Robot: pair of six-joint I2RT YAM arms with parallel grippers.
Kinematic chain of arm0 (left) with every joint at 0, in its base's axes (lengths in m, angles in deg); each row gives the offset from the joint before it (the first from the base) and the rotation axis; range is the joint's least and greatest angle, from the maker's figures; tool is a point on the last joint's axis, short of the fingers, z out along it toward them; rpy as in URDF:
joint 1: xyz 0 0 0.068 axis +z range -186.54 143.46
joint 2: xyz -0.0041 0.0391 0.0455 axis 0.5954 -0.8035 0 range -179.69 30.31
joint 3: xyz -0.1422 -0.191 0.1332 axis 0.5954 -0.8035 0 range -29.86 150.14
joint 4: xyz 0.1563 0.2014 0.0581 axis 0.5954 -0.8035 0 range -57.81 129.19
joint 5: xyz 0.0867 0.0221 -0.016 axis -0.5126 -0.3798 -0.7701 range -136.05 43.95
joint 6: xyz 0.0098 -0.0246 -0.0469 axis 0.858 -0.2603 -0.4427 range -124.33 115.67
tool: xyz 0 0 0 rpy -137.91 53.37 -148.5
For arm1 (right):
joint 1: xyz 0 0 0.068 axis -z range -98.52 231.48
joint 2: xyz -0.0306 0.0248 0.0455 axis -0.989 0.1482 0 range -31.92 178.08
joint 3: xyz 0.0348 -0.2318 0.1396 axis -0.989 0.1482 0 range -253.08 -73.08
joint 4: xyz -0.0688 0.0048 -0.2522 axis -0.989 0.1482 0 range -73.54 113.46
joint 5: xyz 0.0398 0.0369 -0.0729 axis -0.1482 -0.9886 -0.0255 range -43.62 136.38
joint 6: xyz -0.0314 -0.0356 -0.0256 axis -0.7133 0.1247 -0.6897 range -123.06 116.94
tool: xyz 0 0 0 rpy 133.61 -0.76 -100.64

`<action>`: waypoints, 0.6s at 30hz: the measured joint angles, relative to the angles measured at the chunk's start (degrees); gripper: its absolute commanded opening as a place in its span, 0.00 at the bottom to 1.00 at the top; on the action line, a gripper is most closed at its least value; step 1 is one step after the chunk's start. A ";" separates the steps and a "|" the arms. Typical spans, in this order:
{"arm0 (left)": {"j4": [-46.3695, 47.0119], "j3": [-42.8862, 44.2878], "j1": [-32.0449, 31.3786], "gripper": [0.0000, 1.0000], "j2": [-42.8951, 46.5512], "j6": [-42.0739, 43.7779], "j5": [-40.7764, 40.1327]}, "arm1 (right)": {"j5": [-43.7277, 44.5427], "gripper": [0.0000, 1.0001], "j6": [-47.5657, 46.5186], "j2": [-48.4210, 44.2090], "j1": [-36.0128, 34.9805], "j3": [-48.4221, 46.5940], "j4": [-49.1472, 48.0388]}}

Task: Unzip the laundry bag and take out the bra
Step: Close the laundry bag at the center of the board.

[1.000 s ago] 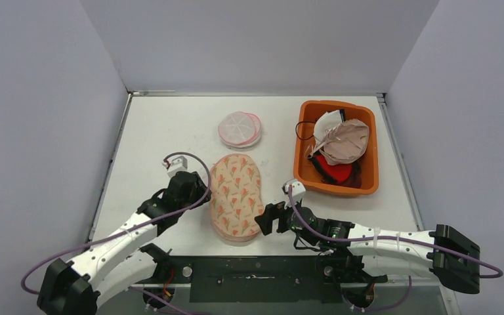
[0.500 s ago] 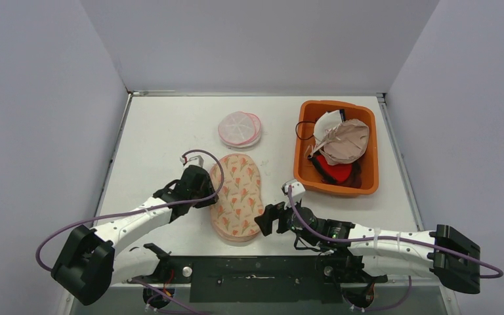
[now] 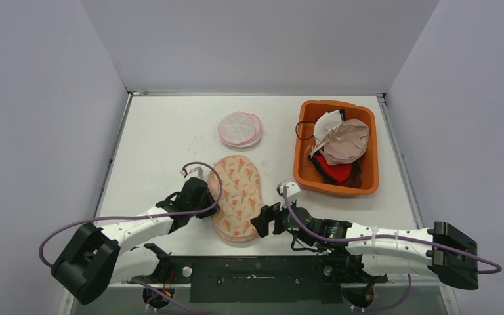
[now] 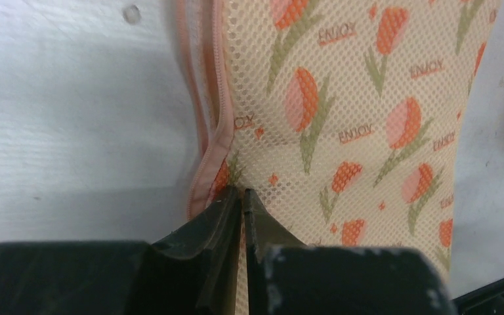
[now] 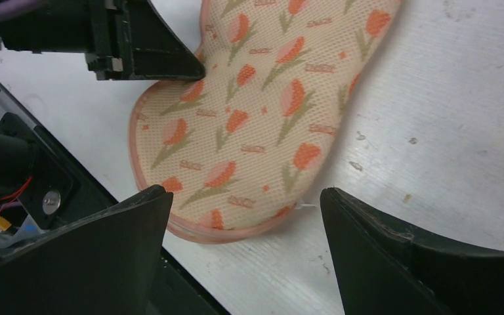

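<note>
Editor: Where lay the peach, tulip-printed mesh laundry bag (image 3: 236,197)?
Photographer: On the white table (image 3: 157,131), near side. Left gripper (image 4: 243,191) was closed at its pink zip seam (image 4: 215,131); right gripper (image 5: 244,192) gaped wide above it.

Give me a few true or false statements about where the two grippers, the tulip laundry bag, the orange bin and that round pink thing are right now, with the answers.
1. The left gripper is closed, its tips at the zipper edge of the laundry bag. True.
2. The right gripper is clamped on the bag. False: its jaws stand wide open by the bag's near right end, gripping nothing.
3. The orange bin sits to the right of the bag and holds clothing. True.
4. The round pink mesh pouch lies inside the bin. False: it lies on the table, behind the bag.
</note>
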 measured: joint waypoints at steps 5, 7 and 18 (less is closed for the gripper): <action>4.76 -3.63 -6.36 0.07 1.36 -6.69 -2.45 | 0.02 0.81 1.22 6.40 -3.10 -2.95 -0.92; 5.77 -3.96 -9.09 0.08 2.03 -9.11 -3.85 | 0.33 0.79 2.64 8.72 -3.61 -2.97 -0.63; 6.58 -6.67 -15.56 0.28 7.54 -17.57 -9.14 | 2.03 0.81 6.62 12.90 9.40 -3.04 4.31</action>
